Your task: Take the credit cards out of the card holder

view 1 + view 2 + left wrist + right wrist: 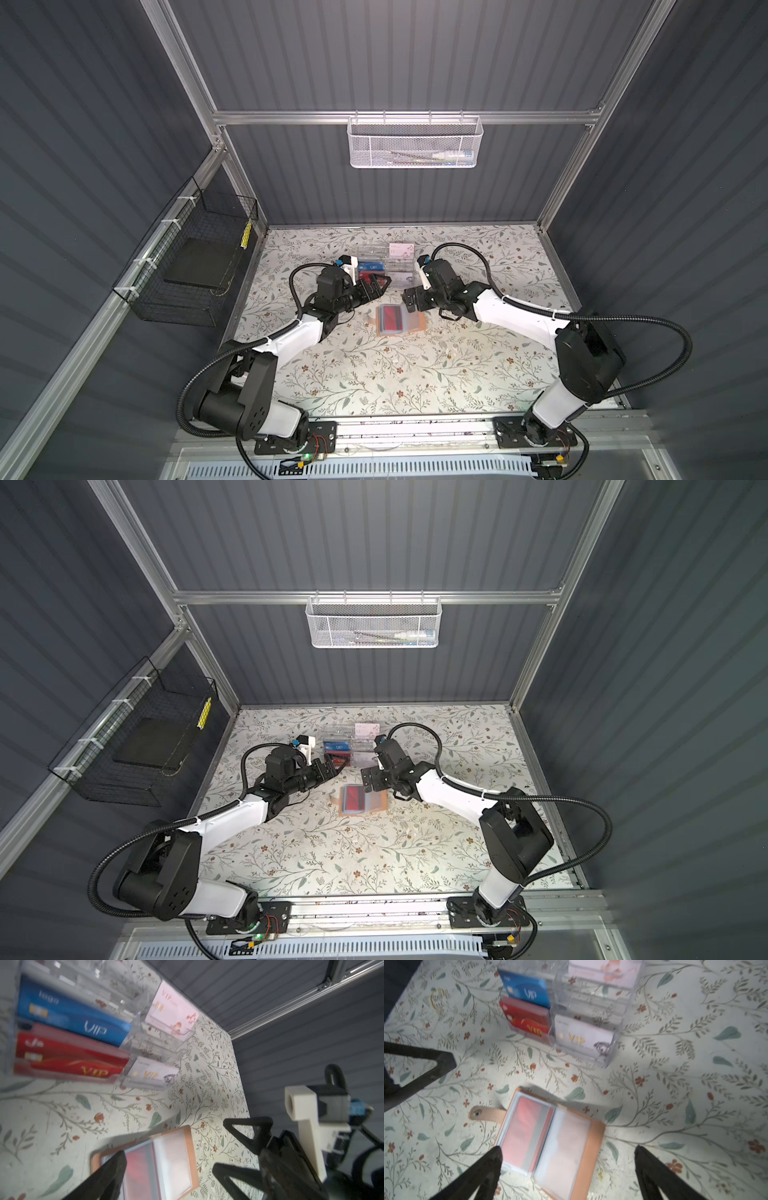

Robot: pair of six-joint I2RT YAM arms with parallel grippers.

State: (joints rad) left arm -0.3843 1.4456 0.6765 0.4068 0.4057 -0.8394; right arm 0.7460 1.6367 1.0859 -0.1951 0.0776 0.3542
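The tan card holder (419,322) (383,802) lies open on the floral table, and its strap with a snap (481,1113) sticks out sideways. A red credit card with a dark stripe (392,318) (527,1132) (139,1159) sits in one clear sleeve page. The facing page (566,1147) looks cloudy, and I cannot tell what is in it. My left gripper (380,286) (192,1153) hangs open and empty just behind the holder's left side. My right gripper (407,301) (566,1150) is open and empty at the holder's back right corner, with its jaws spread wide.
A clear acrylic box (386,266) (623,1022) stands right behind the holder. It holds a blue VIP card (72,1018), red cards (68,1057) and pale cards. A black wire basket (187,266) hangs on the left wall and a white mesh basket (413,143) on the back rail.
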